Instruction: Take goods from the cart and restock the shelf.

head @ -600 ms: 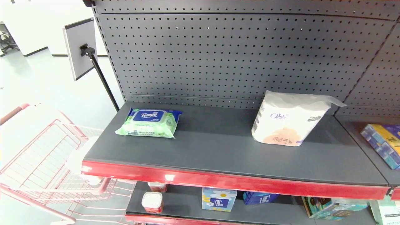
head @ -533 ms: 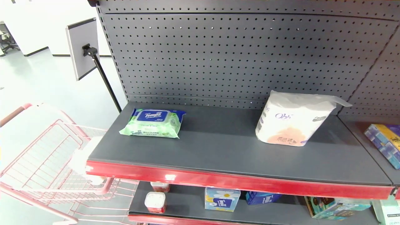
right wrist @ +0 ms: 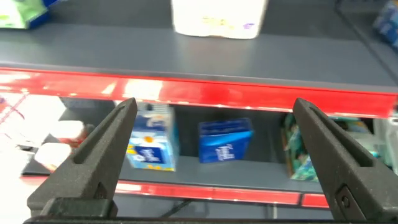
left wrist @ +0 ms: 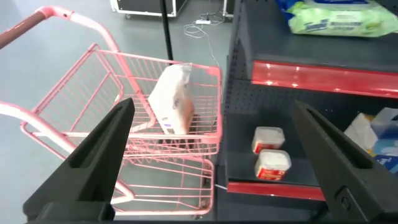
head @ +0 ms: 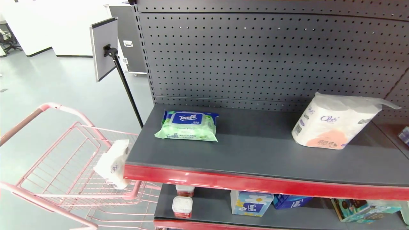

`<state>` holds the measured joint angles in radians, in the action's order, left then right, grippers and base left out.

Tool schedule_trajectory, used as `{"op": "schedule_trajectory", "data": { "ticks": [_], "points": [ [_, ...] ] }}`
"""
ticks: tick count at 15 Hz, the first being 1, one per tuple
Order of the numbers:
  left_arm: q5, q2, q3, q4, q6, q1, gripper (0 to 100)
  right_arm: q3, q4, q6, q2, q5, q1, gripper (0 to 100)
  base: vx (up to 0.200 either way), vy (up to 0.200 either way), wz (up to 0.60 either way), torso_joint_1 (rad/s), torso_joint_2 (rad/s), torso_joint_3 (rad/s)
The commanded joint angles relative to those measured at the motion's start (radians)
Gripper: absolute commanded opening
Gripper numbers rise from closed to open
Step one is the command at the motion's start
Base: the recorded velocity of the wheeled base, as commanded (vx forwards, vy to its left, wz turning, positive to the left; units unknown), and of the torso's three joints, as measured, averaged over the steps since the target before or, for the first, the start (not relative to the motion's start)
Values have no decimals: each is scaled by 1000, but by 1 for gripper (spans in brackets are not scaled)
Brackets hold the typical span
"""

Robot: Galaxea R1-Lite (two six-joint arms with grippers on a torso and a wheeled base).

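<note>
A pink wire cart (head: 60,159) stands left of the grey shelf (head: 255,156) and holds one white tissue pack (head: 112,163), leaning in its corner by the shelf. In the left wrist view that pack (left wrist: 172,101) stands upright in the cart (left wrist: 74,106), and my left gripper (left wrist: 217,162) hangs open above and apart from it. A green wet-wipes pack (head: 187,126) and a white toilet-roll pack (head: 335,124) lie on the shelf. My right gripper (right wrist: 214,162) is open and empty, in front of the shelf's red edge (right wrist: 199,93).
A sign panel on a black stand (head: 104,48) rises between cart and shelf. The lower shelf holds two small jars (head: 182,206), a blue-white tissue box (head: 250,203) and other boxes. A perforated back panel (head: 255,54) closes the shelf behind.
The whole head view has shifted, so the camera moved left: cart and sign show more, the shelf goods sit further right. The things themselves have not moved.
</note>
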<state>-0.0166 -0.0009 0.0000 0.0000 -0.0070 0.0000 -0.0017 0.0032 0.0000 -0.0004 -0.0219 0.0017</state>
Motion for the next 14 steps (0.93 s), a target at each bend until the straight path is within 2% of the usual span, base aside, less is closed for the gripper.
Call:
{"op": "schedule_trajectory", "data": {
  "ticks": [1, 14],
  "points": [
    [0, 1, 0, 0, 1, 0, 100, 0, 0, 0, 0, 0, 0, 100, 0, 200, 0, 2, 7, 2],
    [0, 1, 0, 0, -1, 0, 100, 0, 0, 0, 0, -1, 1, 100, 0, 200, 0, 3, 3, 2]
  ]
}}
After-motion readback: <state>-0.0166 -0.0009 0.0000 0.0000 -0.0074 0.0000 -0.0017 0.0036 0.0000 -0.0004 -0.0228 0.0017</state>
